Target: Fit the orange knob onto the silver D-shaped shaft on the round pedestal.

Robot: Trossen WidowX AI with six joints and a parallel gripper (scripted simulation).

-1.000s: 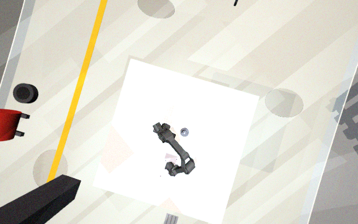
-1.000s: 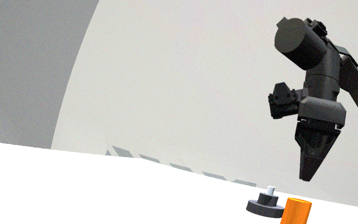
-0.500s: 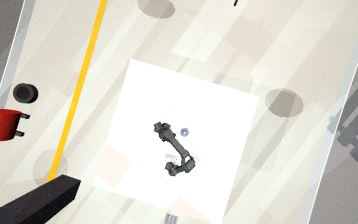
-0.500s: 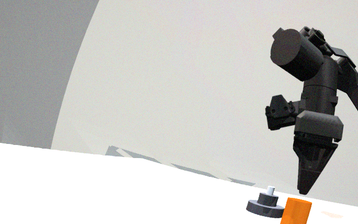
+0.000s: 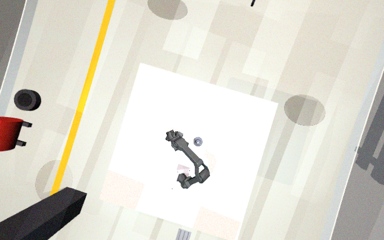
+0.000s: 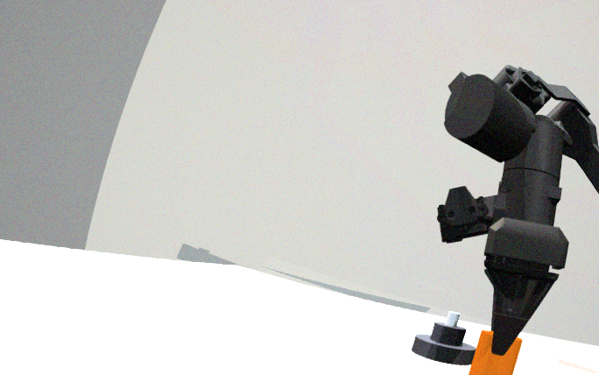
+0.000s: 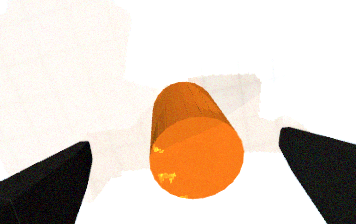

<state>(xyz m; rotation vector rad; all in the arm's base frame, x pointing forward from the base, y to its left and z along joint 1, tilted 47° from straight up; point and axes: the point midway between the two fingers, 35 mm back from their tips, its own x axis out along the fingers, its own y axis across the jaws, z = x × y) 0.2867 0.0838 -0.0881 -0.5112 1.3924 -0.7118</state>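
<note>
The orange knob [image 6: 494, 364] [image 7: 200, 160] is a plain cylinder, top face toward the wrist camera. Its underside and hole are hidden, and its lower end is cut off in the exterior view. My gripper [image 6: 500, 352] [image 7: 188, 143] is open and points down, with its fingers on either side of the knob and gaps between them and it in the wrist view. In the exterior view the near fingertip overlaps the knob's upper part. The dark round pedestal [image 5: 195, 139] [image 6: 426, 348] stands beside the knob, with the silver shaft [image 6: 453, 319] upright and bare. Its flat side cannot be made out.
The arm [image 5: 188, 151] reaches across the white table [image 5: 226, 118] from its base [image 5: 182, 178], passing left of the pedestal in the top view. A black beam [image 5: 50, 212] shows at lower left there, and a red object [image 5: 9, 134] at the left edge.
</note>
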